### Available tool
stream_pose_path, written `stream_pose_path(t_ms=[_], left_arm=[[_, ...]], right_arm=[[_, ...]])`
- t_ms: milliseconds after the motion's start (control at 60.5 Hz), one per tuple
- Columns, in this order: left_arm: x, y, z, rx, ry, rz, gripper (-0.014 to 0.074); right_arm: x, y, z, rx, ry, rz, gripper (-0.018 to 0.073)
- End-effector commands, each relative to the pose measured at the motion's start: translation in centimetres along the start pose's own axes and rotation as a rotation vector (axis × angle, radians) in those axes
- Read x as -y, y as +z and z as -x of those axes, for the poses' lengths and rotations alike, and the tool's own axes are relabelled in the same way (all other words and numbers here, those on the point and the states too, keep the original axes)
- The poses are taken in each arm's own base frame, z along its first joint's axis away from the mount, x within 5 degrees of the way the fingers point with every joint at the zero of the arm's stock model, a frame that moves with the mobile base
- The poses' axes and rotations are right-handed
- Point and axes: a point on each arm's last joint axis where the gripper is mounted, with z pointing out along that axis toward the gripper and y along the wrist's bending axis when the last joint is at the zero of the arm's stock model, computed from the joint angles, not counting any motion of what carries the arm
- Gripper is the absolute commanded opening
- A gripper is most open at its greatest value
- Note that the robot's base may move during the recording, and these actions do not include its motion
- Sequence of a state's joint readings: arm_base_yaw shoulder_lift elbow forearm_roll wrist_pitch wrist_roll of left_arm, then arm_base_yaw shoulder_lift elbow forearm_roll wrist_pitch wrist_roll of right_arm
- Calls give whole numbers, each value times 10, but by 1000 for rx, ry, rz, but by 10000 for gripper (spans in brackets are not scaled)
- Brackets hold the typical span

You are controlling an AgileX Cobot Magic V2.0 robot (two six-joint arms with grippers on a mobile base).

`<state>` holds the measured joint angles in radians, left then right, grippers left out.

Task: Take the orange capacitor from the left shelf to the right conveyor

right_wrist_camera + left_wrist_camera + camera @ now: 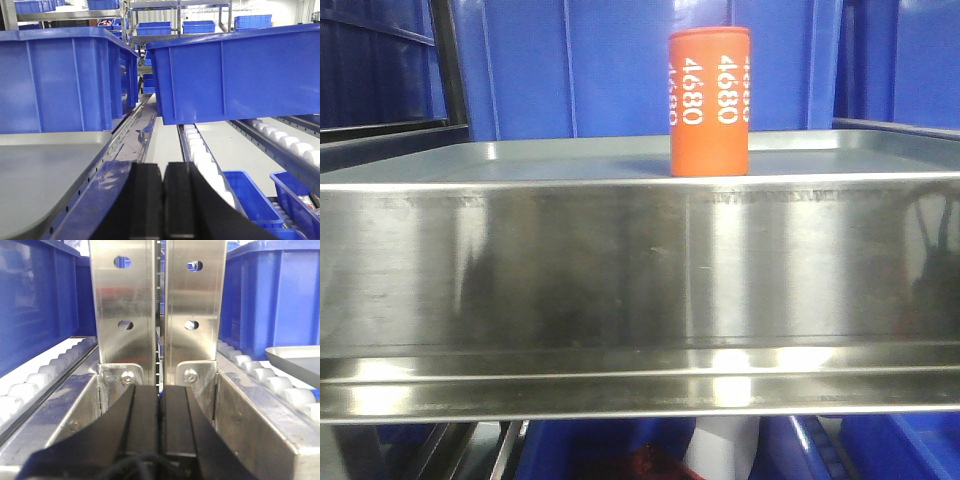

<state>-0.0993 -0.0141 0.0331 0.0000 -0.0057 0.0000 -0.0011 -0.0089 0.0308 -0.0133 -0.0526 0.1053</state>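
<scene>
Warehouse/factory storage area: big blue plastic bins (65,75) ahead of R jaws, white roller tracks (197,150) just beyond them, more bin racks (177,6) far behind; bolted steel posts (125,305) ahead of L jaws.

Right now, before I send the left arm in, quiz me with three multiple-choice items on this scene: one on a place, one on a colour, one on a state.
1. Where does the upright orange cylinder marked 4680 stand?
A. on the shiny stainless-steel shelf
B. on a wooden pallet
C. on a black belt

2. What colour is its printing?
A. black
B. white
C. yellow

3. How is the left tool?
A. wide open
B. shut on the cylinder
C. shut, empty

Answers:
1 A, its base sits on the shelf floor behind the front lip.
2 B, the digits are white.
3 C, the black fingers meet with nothing between them.
</scene>
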Motion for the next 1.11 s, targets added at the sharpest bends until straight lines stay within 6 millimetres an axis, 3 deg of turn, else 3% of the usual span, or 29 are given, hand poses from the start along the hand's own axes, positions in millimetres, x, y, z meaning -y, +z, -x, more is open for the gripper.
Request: stream_pose_path(t_ms=[0, 545, 793, 942, 1091], left_arm=[[0, 0, 10, 82, -5, 2, -105], [0, 0, 10, 82, -5, 2, -105], [0, 0, 10, 82, -5, 2, -105], [0, 0, 10, 82, -5, 2, -105], [0, 0, 10, 82, -5, 2, -105]], right_arm=[[-1, -2, 9, 108, -18, 6, 67], [-1, -2, 10, 120, -18, 8, 67], [-3, -6, 30, 310, 131, 53, 67], [-10, -9, 73, 284, -41, 50, 53], [-13, -5, 146, 250, -88, 6, 52]])
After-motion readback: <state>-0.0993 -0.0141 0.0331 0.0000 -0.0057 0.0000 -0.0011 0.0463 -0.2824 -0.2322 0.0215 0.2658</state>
